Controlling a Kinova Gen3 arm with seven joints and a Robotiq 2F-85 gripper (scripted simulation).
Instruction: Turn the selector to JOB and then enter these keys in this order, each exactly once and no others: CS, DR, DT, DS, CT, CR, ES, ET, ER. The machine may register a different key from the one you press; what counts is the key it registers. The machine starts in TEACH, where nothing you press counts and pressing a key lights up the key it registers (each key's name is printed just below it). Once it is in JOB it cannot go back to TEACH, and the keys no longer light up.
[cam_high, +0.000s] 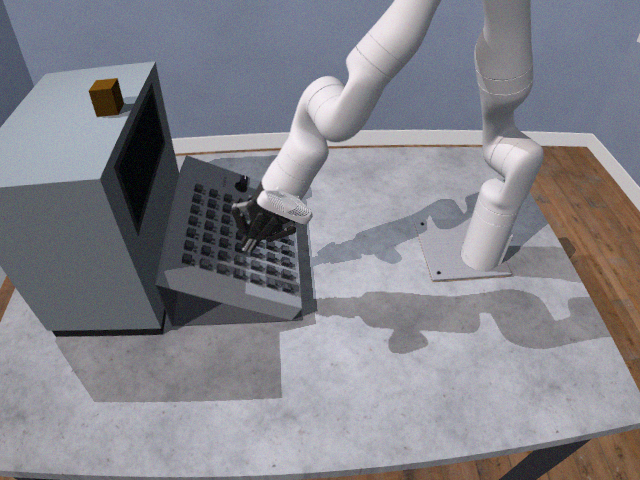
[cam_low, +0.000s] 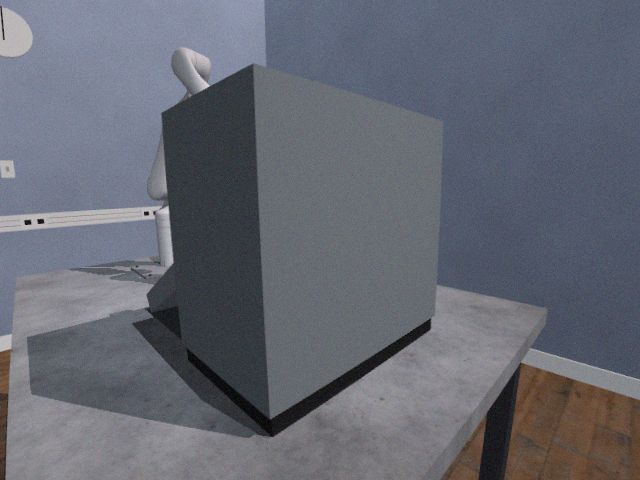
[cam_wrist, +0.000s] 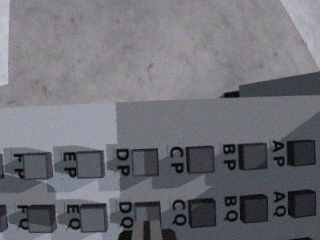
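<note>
Wrist view, left to right: keys FP, EP (cam_wrist: 90, 164), DP (cam_wrist: 145, 162), CP, BP, AP; row below FQ, EQ, DQ (cam_wrist: 147, 212), CQ, BQ, AQ. Fingers pressed together, holding nothing, tips at DQ. Keypad (cam_high: 235, 289) on worktop (cam_high: 361, 382); selector (cam_high: 241, 183) at keypad's top edge.

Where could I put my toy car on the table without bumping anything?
The wide grey stretch of table in front of the big box and keypad looks free. It's crowded over the keypad, where the shut tool hovers, and by the arm's base.
</note>
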